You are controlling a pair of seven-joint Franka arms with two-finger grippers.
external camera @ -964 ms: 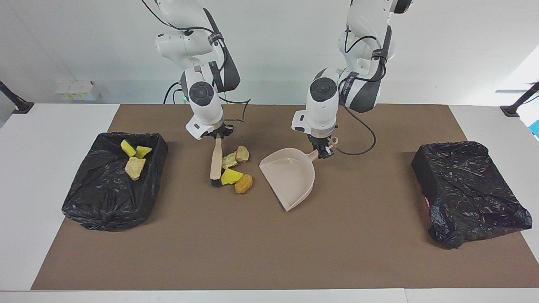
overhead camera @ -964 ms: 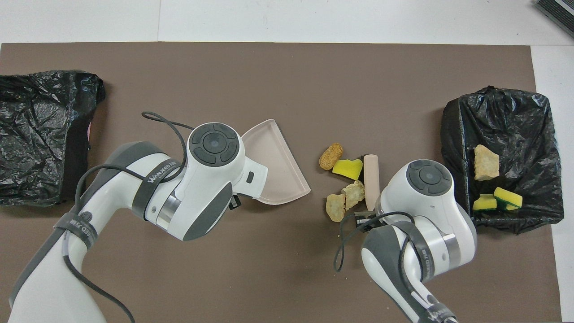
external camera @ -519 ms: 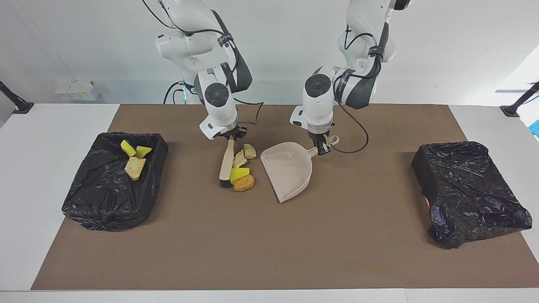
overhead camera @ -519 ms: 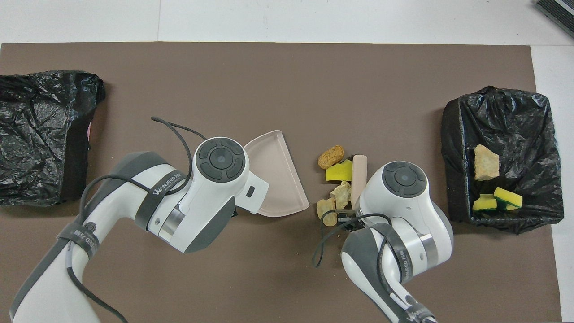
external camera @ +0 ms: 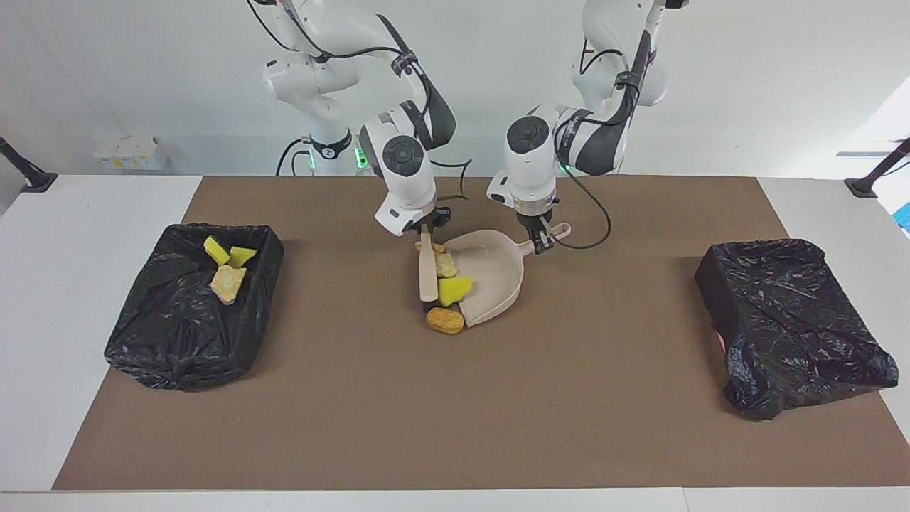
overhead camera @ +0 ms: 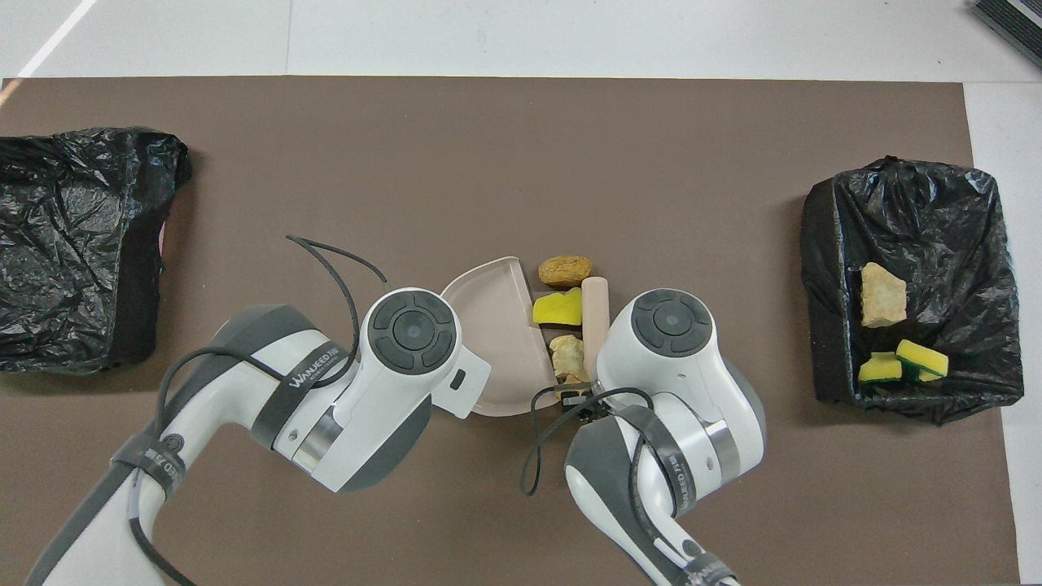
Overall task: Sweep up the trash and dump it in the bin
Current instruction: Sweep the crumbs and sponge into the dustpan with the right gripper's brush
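Trash (external camera: pixel 453 289): light spongy chunks, sitting at the dustpan (external camera: pixel 494 281) mouth, orange one at its 12 o'clock corner; sweep, don't pinch.
Right hand (external camera: pixel 424 229): pinching the brush (external camera: pixel 427 274) handle.
Left hand (external camera: pixel 542 244): pinching the dustpan handle.

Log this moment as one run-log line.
right end effector: shut on brush | left end effector: shut on dustpan handle | yellow chunk: at dustpan lip | orange chunk: outside
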